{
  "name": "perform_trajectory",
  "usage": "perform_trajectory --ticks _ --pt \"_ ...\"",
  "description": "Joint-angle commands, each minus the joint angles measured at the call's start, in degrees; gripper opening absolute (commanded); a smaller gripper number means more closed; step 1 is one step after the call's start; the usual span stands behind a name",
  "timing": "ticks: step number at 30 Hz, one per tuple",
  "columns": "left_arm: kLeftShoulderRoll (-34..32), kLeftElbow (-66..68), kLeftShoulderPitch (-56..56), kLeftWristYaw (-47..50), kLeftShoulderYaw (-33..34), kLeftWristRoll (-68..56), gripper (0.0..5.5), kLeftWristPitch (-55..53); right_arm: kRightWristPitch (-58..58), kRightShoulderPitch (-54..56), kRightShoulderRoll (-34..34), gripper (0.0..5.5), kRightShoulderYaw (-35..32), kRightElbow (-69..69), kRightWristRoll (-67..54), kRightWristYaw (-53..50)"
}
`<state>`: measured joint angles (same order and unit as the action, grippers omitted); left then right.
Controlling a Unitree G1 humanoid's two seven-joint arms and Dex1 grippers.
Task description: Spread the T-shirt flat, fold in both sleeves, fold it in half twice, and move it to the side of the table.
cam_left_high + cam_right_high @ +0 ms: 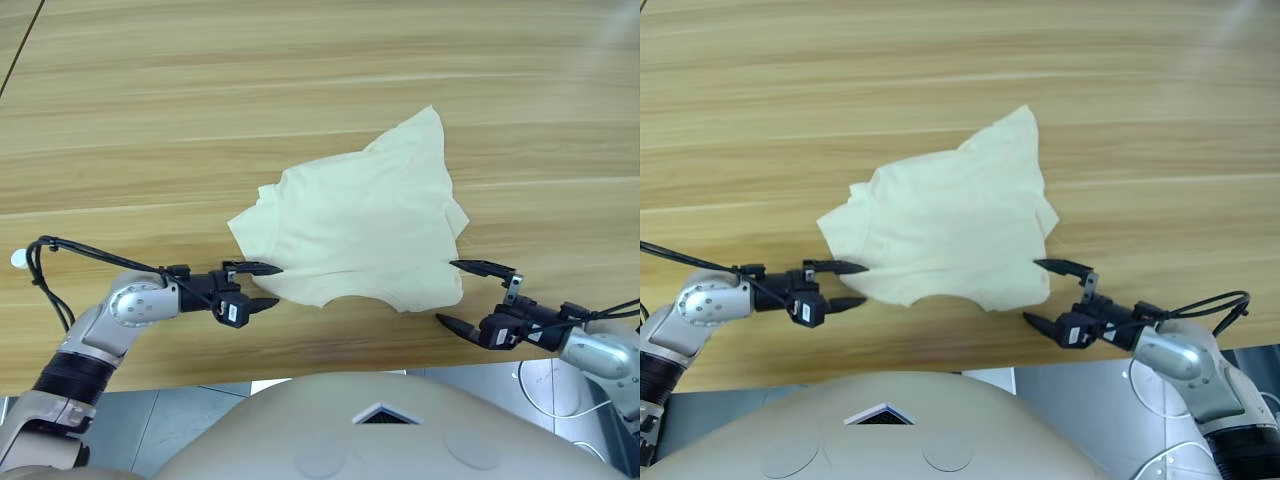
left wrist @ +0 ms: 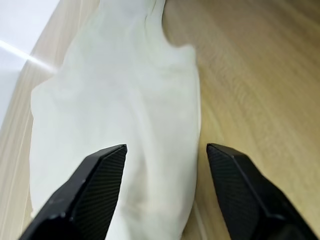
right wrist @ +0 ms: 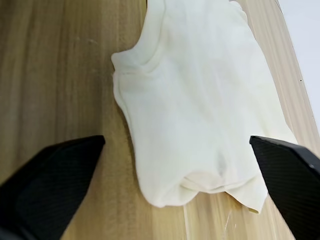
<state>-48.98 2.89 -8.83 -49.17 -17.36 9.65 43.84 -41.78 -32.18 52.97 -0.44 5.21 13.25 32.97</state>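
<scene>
A pale yellow T-shirt (image 1: pixel 360 220) lies crumpled and partly folded over on the wooden table (image 1: pixel 150 120), near its front edge. My left gripper (image 1: pixel 270 284) is open at the shirt's near-left corner, one fingertip over the fabric's edge. In the left wrist view the T-shirt (image 2: pixel 120 100) runs away from between the open fingers (image 2: pixel 95 185). My right gripper (image 1: pixel 460 293) stands open, wide, just off the shirt's near-right corner. The right wrist view has the T-shirt (image 3: pixel 200 115) ahead of the spread fingers (image 3: pixel 50 175), apart from them.
Bare wood stretches behind and to both sides of the shirt. The table's front edge (image 1: pixel 300 375) runs just under both grippers. A cable (image 1: pixel 60 270) loops off the left arm; a small white disc (image 1: pixel 18 258) lies at the far left.
</scene>
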Motion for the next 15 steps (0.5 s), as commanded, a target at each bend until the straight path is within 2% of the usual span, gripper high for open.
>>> perform_trajectory --ticks 1,10,11,15 --pt "-0.5 0.1 0.8 -0.5 -1.0 0.9 2.66 0.3 1.5 -1.1 1.2 5.02 -1.3 -1.0 3.3 0.1" --pt "-0.4 -0.1 2.1 0.0 -0.8 1.4 1.32 -0.5 0.7 -0.6 0.6 3.53 -1.9 -1.8 4.4 -0.9" --pt "-0.4 -0.2 2.3 0.2 -0.7 1.6 0.98 -0.7 0.6 -0.4 0.5 3.18 -1.6 -2.0 4.6 -1.0" --pt "-0.3 0.1 3.0 0.6 -0.5 2.2 0.40 -1.0 0.1 0.4 0.0 2.52 -0.7 -2.1 5.1 -1.4"
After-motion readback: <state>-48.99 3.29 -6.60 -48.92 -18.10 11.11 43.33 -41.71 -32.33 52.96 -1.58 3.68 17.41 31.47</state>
